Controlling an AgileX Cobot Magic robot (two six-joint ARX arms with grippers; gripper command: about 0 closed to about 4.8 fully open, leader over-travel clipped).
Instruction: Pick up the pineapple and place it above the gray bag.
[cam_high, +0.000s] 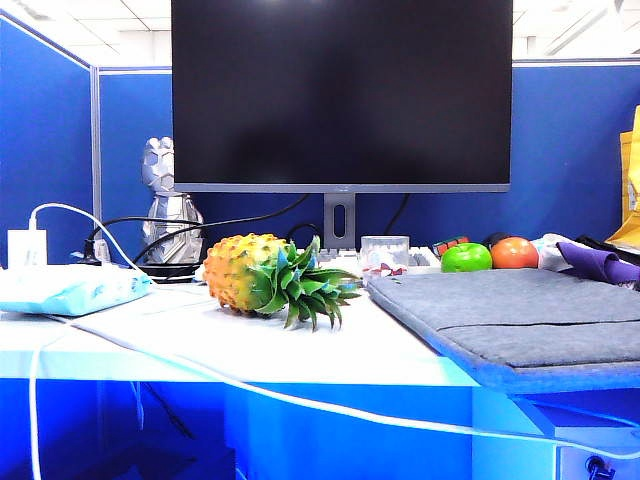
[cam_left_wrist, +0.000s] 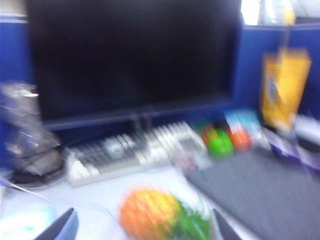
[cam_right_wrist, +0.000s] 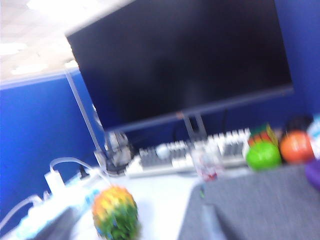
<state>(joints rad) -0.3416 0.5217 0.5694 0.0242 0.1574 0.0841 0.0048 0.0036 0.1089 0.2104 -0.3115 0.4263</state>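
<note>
The pineapple (cam_high: 262, 274) lies on its side on the white table, its green crown pointing toward the gray bag (cam_high: 520, 312), which lies flat at the right. Neither gripper shows in the exterior view. The left wrist view is blurred: my left gripper (cam_left_wrist: 142, 231) stands open, its dark fingertips (cam_left_wrist: 60, 227) wide apart, with the pineapple (cam_left_wrist: 150, 212) just ahead between them, untouched, and the gray bag (cam_left_wrist: 250, 195) beside it. The right wrist view is also blurred: my right gripper (cam_right_wrist: 135, 232) looks open, back from the pineapple (cam_right_wrist: 115, 211) and the gray bag (cam_right_wrist: 260, 205).
A big dark monitor (cam_high: 340, 90) and a keyboard (cam_left_wrist: 130, 150) stand behind. A green apple (cam_high: 466, 257), an orange fruit (cam_high: 514, 252) and a purple cloth (cam_high: 600, 265) lie behind the bag. A pale blue pouch (cam_high: 65, 288), a silver figurine (cam_high: 170, 215) and a white cable (cam_high: 200, 370) are at the left.
</note>
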